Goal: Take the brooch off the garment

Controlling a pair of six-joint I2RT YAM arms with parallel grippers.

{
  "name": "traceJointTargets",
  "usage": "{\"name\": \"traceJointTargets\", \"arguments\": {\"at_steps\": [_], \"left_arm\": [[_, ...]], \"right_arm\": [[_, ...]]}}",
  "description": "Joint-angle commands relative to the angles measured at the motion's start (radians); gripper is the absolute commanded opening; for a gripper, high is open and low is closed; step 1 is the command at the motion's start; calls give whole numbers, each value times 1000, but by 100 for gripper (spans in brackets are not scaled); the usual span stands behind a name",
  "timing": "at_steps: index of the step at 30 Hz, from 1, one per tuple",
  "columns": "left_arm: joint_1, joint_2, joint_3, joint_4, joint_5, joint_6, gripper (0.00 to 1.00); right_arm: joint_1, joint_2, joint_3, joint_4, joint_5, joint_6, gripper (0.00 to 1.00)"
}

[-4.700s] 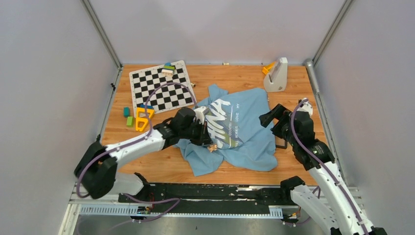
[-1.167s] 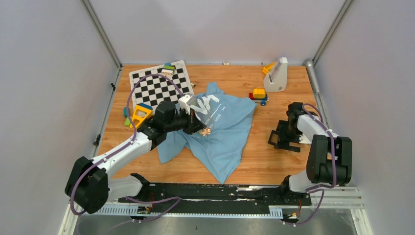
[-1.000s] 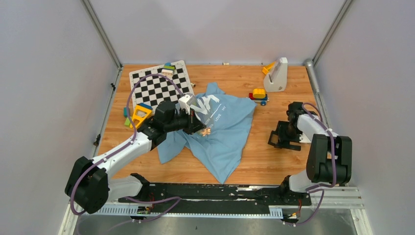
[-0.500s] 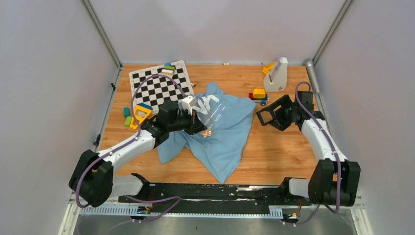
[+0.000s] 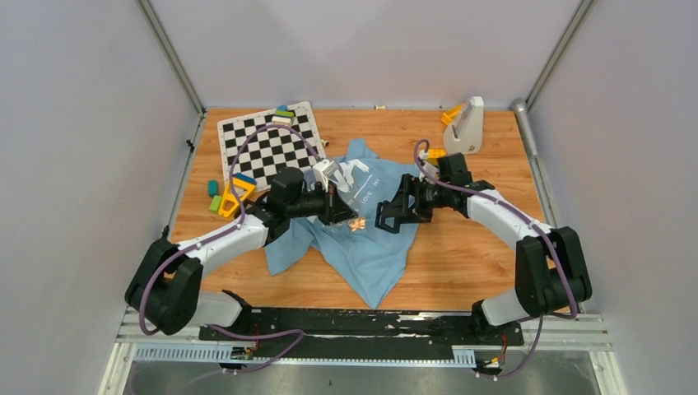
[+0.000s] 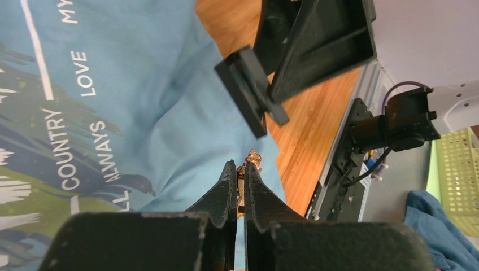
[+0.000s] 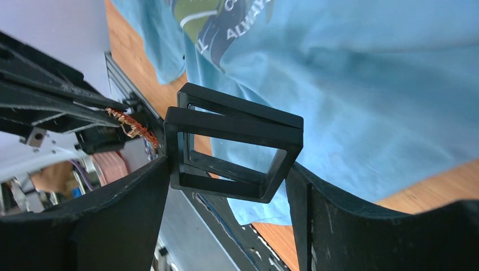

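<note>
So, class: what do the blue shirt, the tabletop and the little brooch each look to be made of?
Shirt: soft woven or knit cloth, matte; it folds and wrinkles. Tabletop: wood or wood-look laminate, slight sheen; visible grain and plank lines. Brooch: probably metal, coppery glint, too small to be sure.

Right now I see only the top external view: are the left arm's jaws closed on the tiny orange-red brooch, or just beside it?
Observer: Closed; the left wrist view shows the left jaws shut on the tiny orange-red brooch.
Operator: And the right arm's jaws?
Observer: Closed on a black rectangular frame in the right wrist view, over the light blue cloth T-shirt.
Operator: Are the arms touching?
Observer: No; the left wrist view shows a right finger above the brooch, apart.
</note>
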Motion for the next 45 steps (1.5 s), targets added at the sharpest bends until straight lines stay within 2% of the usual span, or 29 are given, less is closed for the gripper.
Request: {"name": "traceJointTargets", "arguments": {"at_steps": [1,11,14,20,22,31,35,40,44,45], "left_arm": [[-1,67,1,147,96,-84,0],[-1,172,0,289,167,-177,0],[-1,186,9,285,159,-180,0],[-1,232,102,-54,-16,-31,0],[-1,241,117,-114,-85,-7,0],[0,246,143,-214,-243,69,0],[-1,194,119,-202,-243,86,0],[-1,29,69,-192,-307,112,0],[-1,-96,-10,-106,-353,123,0],[-7,-125,-48,-40,-393,116,0]], "right_arm": [[70,35,68,20,-16,-110,42],[130,50,71,28,10,-122,41],[137,49,66,33,21,-115,40],[141,27,59,49,14,-108,39],[142,15,52,62,4,-100,39],[126,54,8,168,-124,1,37],[100,113,16,163,-140,22,33],[77,146,20,169,-198,17,33],[68,159,27,176,-234,39,33],[64,162,29,175,-243,51,32]]}}
